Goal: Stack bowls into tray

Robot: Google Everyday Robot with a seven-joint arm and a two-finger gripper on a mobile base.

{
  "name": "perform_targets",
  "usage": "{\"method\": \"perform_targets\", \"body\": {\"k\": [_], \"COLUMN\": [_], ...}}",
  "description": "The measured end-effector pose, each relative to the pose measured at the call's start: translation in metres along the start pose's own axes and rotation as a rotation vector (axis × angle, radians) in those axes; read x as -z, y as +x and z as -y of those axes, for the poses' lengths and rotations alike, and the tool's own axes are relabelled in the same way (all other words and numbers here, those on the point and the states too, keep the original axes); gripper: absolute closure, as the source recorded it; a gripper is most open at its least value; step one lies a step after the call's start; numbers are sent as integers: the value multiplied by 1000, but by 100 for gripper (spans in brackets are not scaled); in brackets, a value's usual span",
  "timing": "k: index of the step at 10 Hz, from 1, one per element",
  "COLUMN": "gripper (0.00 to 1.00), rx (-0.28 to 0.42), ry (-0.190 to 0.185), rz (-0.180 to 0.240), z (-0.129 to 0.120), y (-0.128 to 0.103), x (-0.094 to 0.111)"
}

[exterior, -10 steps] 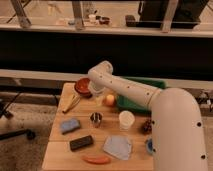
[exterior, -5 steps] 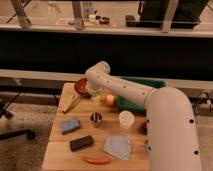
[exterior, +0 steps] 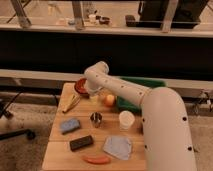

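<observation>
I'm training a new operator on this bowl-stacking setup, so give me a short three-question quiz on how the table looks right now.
1. True or false: the round reddish-orange shallow bowl already sits inside the dark green rectangular plastic tray.
2. The gripper, low over the far left part of the wooden table, is closest to: A) the bowl, B) the grey-blue folded cloth, C) the long dark block.
3. Name the small round thing lying between bowl and tray.

Key: 1 false, the bowl sits on the table, left of the tray in the camera view. 2 A. 3 the orange fruit.
</observation>
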Motion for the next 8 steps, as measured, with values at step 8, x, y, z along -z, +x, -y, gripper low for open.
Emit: {"method": "perform_targets", "body": {"k": [8], "gripper": [20], "rx": [-22], "ry": [12], "rz": [21], "z": [18], "y": [5], "x": [-15]}}
